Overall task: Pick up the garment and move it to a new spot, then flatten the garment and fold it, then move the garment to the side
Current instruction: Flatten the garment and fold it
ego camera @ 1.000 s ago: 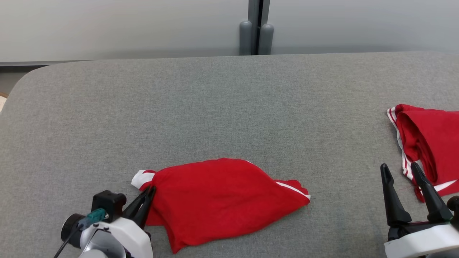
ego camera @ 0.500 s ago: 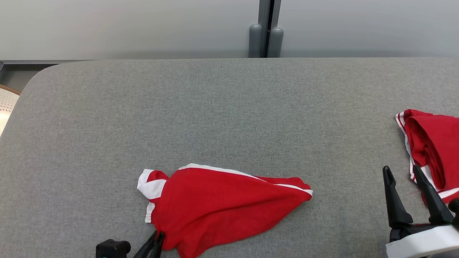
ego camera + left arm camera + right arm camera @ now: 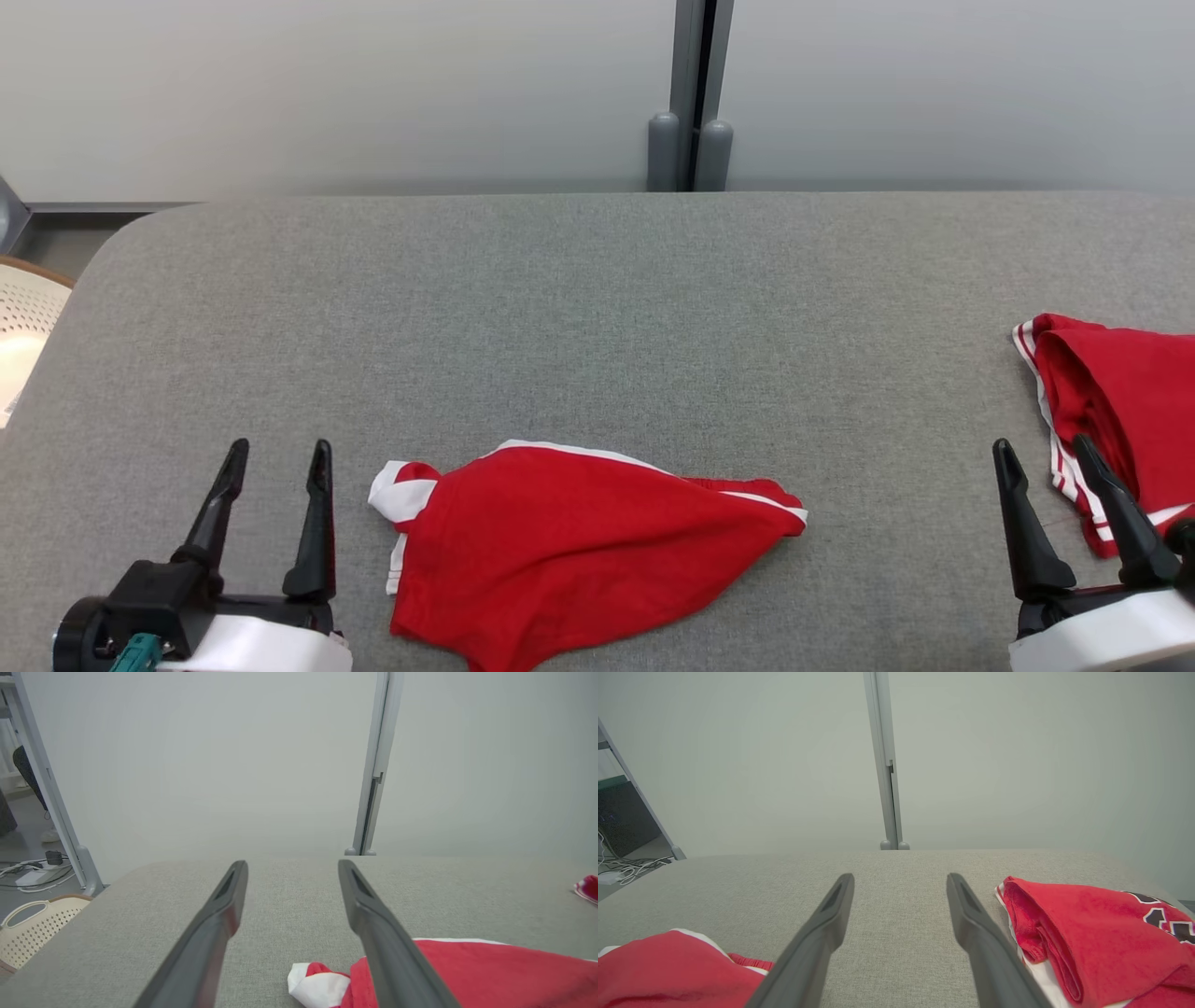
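Note:
The garment (image 3: pixel 569 546) is red with white trim and lies crumpled, roughly triangular, near the front middle of the grey table (image 3: pixel 597 308). It also shows at the lower right in the left wrist view (image 3: pixel 490 973) and at the lower left in the right wrist view (image 3: pixel 668 970). My left gripper (image 3: pixel 276 452) stands open just left of the garment, apart from it, with nothing between its fingers (image 3: pixel 219 919). At the front right my right gripper (image 3: pixel 1043 449) is open and empty as well.
A second red garment (image 3: pixel 1120 411) with white stripes and dark lettering lies folded at the table's right edge, close to my right gripper. A cream perforated basket (image 3: pixel 23 327) stands off the table's left side. A grey post (image 3: pixel 691 93) rises behind the table.
My left gripper has let go of the garment's left corner, opened, and moved left of it. The garment settled flatter near the front edge. The camera has tilted, shifting the whole picture.

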